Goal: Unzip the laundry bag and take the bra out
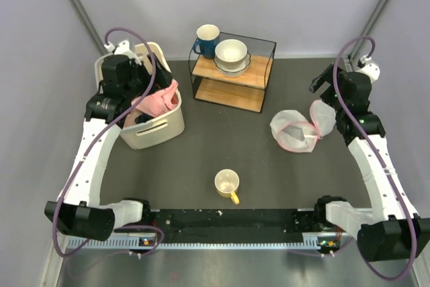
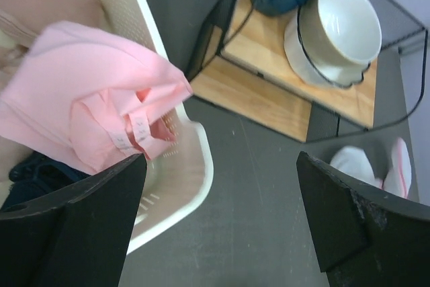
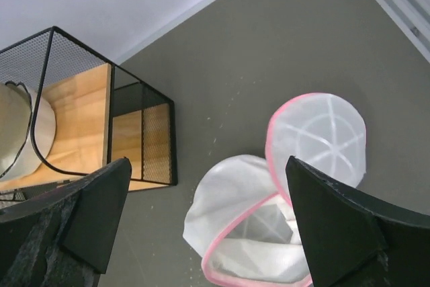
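The laundry bag (image 1: 294,134) lies unzipped at the right of the table, its round mesh lid (image 1: 324,117) flipped up; it looks empty in the right wrist view (image 3: 245,233). It also shows at the edge of the left wrist view (image 2: 376,165). The pink bra (image 1: 158,99) hangs over the rim of the cream basket (image 1: 156,132); in the left wrist view it (image 2: 87,92) lies just left of my fingers. My left gripper (image 2: 222,159) is open and empty above the basket's near corner (image 1: 149,101). My right gripper (image 3: 208,162) is open and empty above the bag (image 1: 327,102).
Pale peach cloths (image 2: 60,5) and dark fabric (image 2: 33,173) lie in the basket. A black wire shelf (image 1: 232,75) at the back holds a blue mug (image 1: 205,38) and a white bowl (image 1: 230,55). A yellow mug (image 1: 227,185) stands near the front middle.
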Available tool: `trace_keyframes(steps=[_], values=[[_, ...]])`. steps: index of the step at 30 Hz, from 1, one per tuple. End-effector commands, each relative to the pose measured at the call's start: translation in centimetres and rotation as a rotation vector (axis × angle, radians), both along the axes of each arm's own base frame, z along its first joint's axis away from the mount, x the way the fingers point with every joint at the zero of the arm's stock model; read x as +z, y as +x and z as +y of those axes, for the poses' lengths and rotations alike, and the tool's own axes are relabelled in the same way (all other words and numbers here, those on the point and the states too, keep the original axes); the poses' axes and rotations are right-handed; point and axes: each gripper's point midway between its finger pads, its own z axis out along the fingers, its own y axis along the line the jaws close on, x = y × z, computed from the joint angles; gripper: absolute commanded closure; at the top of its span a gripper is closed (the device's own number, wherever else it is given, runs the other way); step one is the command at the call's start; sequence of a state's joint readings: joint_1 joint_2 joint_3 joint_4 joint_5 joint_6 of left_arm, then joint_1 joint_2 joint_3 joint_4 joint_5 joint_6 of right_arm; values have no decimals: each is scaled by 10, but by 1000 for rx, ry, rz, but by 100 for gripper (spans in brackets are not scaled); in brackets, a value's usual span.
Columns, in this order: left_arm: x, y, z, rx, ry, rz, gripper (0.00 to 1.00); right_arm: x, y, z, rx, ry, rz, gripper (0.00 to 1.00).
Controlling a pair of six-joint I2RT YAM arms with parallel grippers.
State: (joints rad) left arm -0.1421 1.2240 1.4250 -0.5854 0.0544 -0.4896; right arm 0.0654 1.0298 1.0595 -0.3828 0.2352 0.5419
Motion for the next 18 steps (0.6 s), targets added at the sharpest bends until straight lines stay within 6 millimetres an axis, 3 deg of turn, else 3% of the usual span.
trace_keyframes(steps=[1,5,11,18], values=[[-11,-18,-27,-180,4,7,1,4,-4,-6,-27,-5,31,1],[-28,-30,-21,-178,46,46,1,-13,-16,-9,-30,-21,83,1],[-29,-45,-17,-183,65,24,1,-37,-29,-12,-36,-46,170,1],[-33,-49,-18,-189,58,31,1,-41,-31,-16,-63,-43,184,1]])
